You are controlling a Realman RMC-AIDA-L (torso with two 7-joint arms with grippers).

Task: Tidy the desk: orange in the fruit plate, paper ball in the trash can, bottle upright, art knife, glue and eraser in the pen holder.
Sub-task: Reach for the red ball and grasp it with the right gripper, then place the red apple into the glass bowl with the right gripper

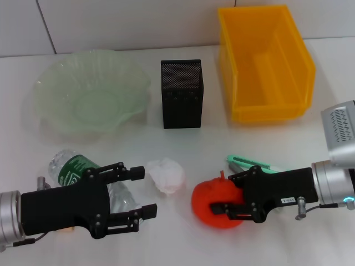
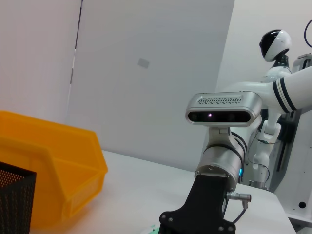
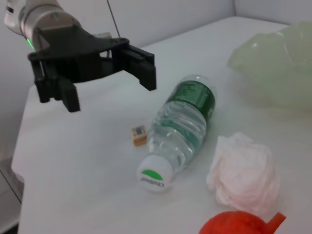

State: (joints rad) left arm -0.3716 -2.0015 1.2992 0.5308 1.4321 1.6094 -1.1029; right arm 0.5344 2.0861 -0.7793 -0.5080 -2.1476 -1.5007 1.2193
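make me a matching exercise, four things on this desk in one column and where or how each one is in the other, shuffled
Things:
1. bottle
2. orange
3. trash can
4. paper ball

Places or states:
A. between the fingers of the right gripper
B. on the table between the bottle and the orange
C. lying on its side under the open left gripper
D. at the back, to the right of the pen holder

Pairs: 1-C, 2-A, 3-D, 4-B

The left tool (image 1: 138,191) covers the lying bottle (image 1: 72,168); the eraser is hidden in the head view.
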